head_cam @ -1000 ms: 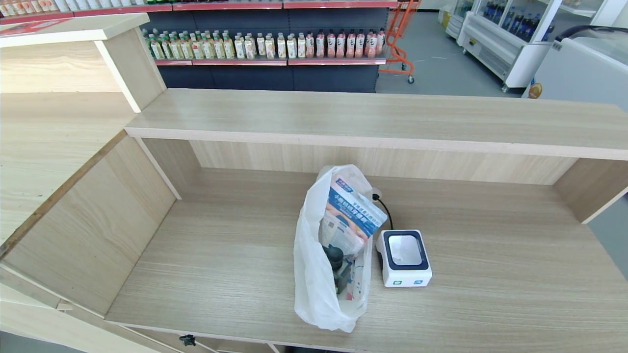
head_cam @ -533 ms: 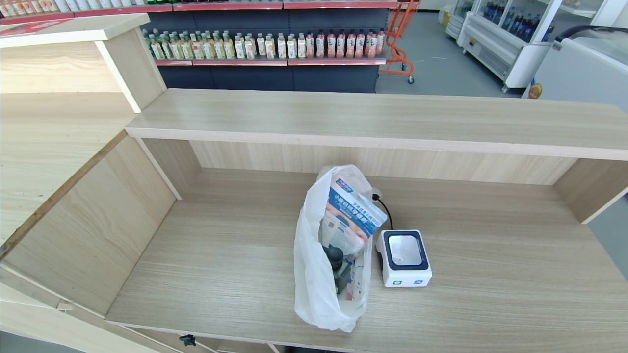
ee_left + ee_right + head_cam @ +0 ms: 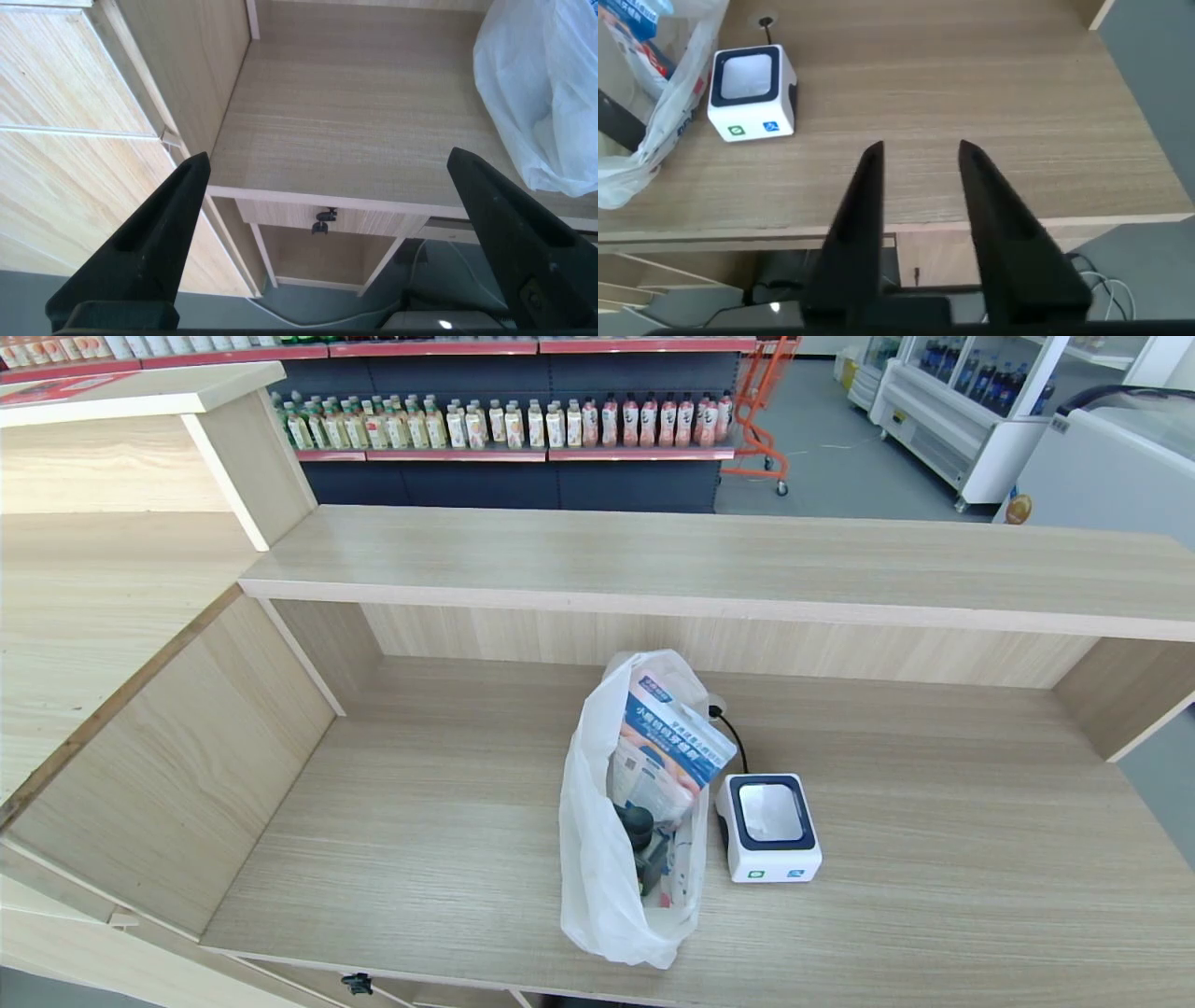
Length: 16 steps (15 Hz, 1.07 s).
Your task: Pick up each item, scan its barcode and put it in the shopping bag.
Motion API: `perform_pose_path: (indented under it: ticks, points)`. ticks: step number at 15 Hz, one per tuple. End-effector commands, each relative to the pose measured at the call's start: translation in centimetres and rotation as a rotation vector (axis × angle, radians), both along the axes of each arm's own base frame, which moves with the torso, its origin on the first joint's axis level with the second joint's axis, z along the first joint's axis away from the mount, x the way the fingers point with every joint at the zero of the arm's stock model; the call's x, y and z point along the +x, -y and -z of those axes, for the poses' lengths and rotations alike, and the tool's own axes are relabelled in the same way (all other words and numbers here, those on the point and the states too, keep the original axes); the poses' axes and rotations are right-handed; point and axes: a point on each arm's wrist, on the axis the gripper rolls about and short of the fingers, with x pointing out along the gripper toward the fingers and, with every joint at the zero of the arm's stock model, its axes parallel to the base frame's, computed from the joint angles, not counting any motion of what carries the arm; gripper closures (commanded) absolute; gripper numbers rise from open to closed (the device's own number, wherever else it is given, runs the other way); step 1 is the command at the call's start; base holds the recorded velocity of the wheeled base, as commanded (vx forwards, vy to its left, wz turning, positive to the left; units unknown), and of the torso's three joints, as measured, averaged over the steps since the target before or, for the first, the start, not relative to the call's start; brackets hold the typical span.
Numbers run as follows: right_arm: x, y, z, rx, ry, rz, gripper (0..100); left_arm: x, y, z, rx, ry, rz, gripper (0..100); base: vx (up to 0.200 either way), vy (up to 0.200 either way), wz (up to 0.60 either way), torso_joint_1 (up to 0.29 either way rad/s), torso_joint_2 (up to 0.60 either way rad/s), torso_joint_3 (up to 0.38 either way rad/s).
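Head view: the shopping bag [image 3: 616, 859] stands open on the desk [image 3: 934, 859], just left of the scanner [image 3: 767, 826], with a blue packet [image 3: 667, 747] sticking out (darker items lie beneath).

Left wrist view: the left gripper [image 3: 327, 163] hangs over the desk's front edge, beyond the bag from the scanner, jaws wide apart and empty.

Right wrist view: the right gripper [image 3: 920, 149] hangs near the scanner, on its side away from the bag, jaws apart.
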Motion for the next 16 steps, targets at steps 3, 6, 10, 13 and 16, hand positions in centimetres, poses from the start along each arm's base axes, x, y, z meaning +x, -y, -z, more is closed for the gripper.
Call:
perform_pose_path:
  ticks: [3, 6, 10, 13, 16]
  points:
    - [0.02, 0.00, 0.00, 0.018, -0.003, 0.001, 100, 0.00, 0.00, 0.00, 0.000, 0.000, -0.001, 0, 0.000, 0.000, 0.00, 0.000, 0.00, 0.000]
    - [0.04, 0.00, 0.03, 0.014, -0.004, 0.001, 100, 0.00, 0.00, 0.00, 0.000, 0.000, -0.001, 0, 0.000, 0.000, 0.00, 0.000, 0.00, 0.000]
    - [0.04, 0.00, 0.04, 0.009, -0.006, -0.001, 100, 0.01, 0.00, 0.00, 0.002, -0.001, 0.001, 0, 0.000, -0.050, 0.00, 0.001, 0.00, 0.001]
    - [0.04, 0.00, 0.03, 0.009, -0.004, 0.001, 100, 0.00, 0.00, 0.00, 0.005, 0.000, 0.001, 0, 0.000, -0.200, 0.00, 0.004, 0.00, 0.004]
    - [0.04, 0.00, 0.04, 0.009, -0.006, 0.001, 100, 0.00, 0.00, 0.00, 0.006, 0.000, -0.001, 0, 0.000, -0.200, 0.00, 0.002, 0.00, -0.001]
